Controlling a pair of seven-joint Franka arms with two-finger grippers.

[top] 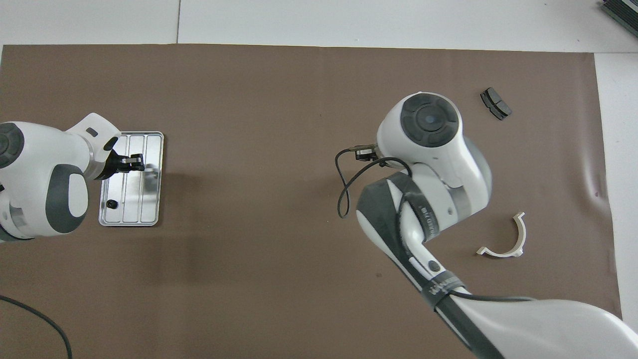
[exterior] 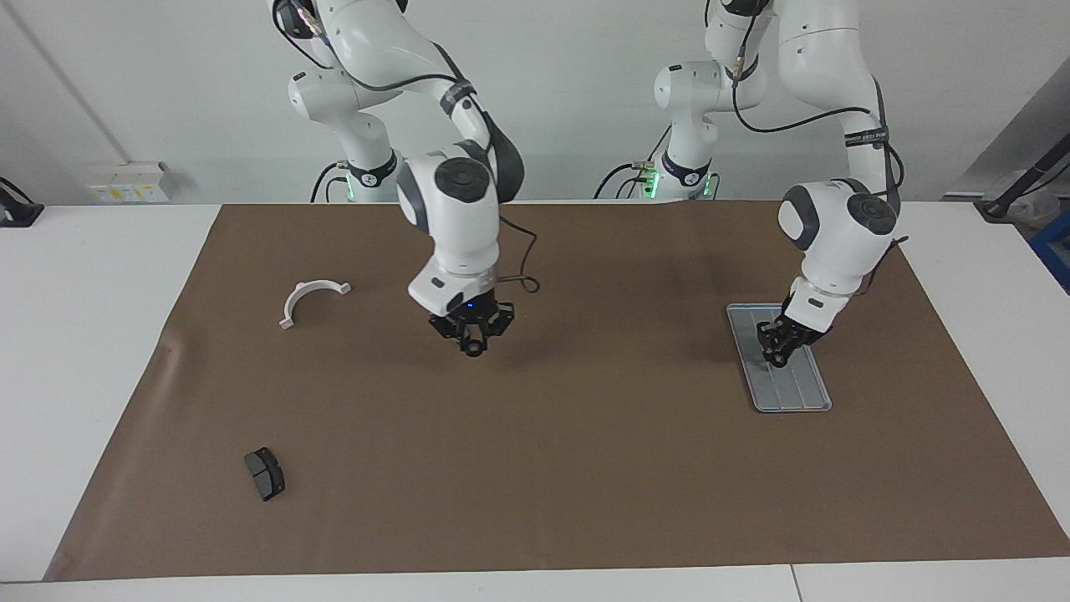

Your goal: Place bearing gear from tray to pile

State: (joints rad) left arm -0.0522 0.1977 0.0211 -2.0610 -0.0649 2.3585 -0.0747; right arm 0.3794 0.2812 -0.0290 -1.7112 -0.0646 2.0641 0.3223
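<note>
- Brown matting covers most of the white surface [exterior: 109, 276], with both arms reaching in from the robots' edge.
- The tray [exterior: 794, 393] lies on the mat toward the left arm's end of the surface, its ribs running away from the robots.
- One small black gear [top: 110, 204] sits inside the tray, in the corner nearest the robots.
- The left pincer [exterior: 776, 349] hangs low over the middle of the tray; I cannot tell from where I stand whether it is clenched or released.
- The right pincer [exterior: 474, 334] hovers over bare mat near the middle of the surface, and something dark seems to sit between its tips, though I cannot tell for sure whether it is clamped.
- A white half-ring bracket [exterior: 311, 299] lies toward the right arm's end of the surface.
- A dark grey brake pad [exterior: 265, 473] lies farther from the robots than the bracket, near the corner of the mat, well apart from it.
</note>
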